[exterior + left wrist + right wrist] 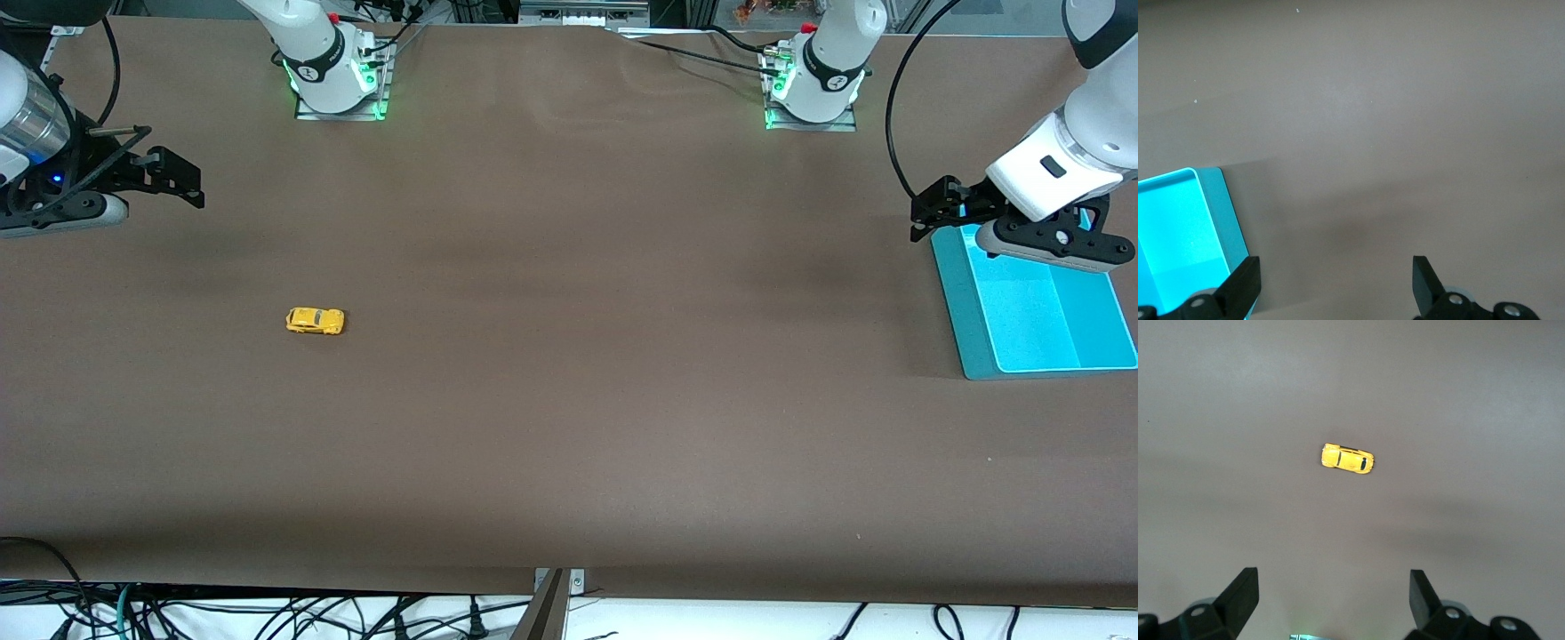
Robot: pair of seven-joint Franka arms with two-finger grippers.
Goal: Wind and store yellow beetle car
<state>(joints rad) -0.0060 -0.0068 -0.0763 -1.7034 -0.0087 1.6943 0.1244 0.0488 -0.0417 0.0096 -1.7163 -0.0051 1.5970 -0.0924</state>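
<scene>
The yellow beetle car (315, 321) stands on its wheels on the brown table, toward the right arm's end. It also shows in the right wrist view (1347, 459), well ahead of the fingers. My right gripper (178, 178) (1333, 587) is open and empty, up in the air over the table at the right arm's end, apart from the car. My left gripper (929, 213) (1337, 273) is open and empty, over the table beside the edge of a teal tray (956, 302).
The teal tray (1211, 200) lies at the left arm's end of the table with nothing in the part that shows. The two arm bases (338, 80) (813, 84) stand along the table's edge farthest from the front camera. Cables hang below the near edge.
</scene>
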